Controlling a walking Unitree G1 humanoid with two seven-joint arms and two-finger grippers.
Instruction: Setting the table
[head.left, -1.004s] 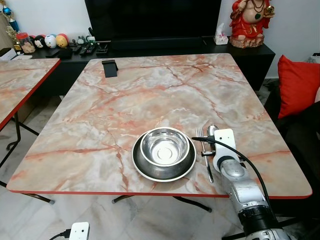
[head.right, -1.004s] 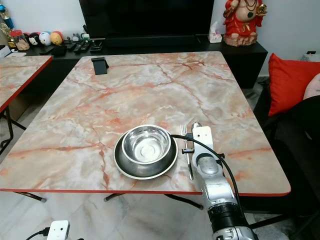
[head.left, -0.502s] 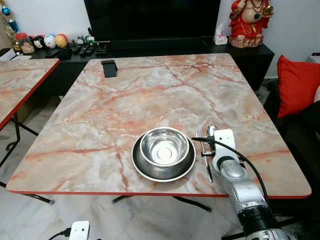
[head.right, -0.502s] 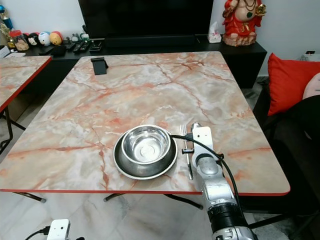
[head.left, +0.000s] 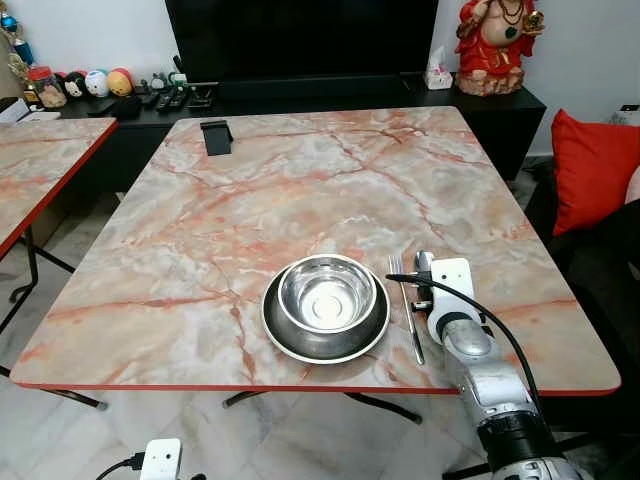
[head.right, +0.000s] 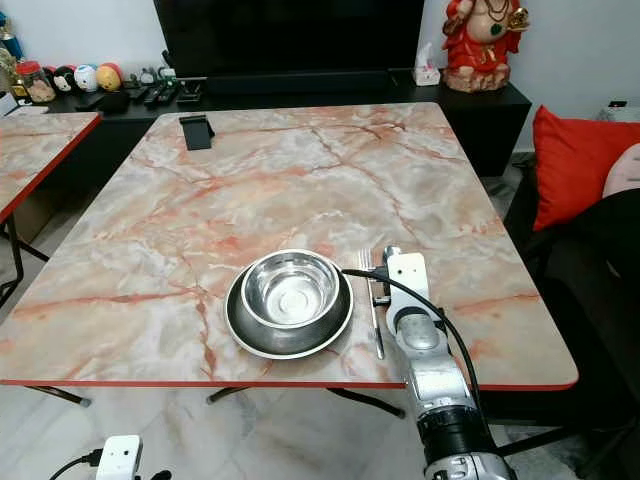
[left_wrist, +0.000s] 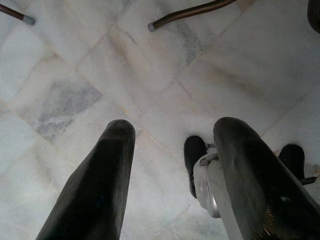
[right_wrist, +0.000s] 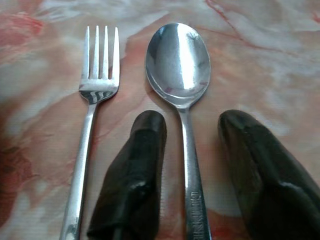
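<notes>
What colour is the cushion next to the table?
The cushion is bright red. It shows best in the left eye view, right of the table.

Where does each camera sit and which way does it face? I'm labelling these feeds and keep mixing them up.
Left eye view: on the head, looking forward and down at the table, bowl on plate, fork; right arm at lower right.
Right eye view: same scene, slightly offset.
Left wrist view: faces down at the floor; left pincer open.
Right wrist view: close above the table; right pincer open astride the spoon, fork beside.
Shared: fork and spoon show in the eye views and the right wrist view.
</notes>
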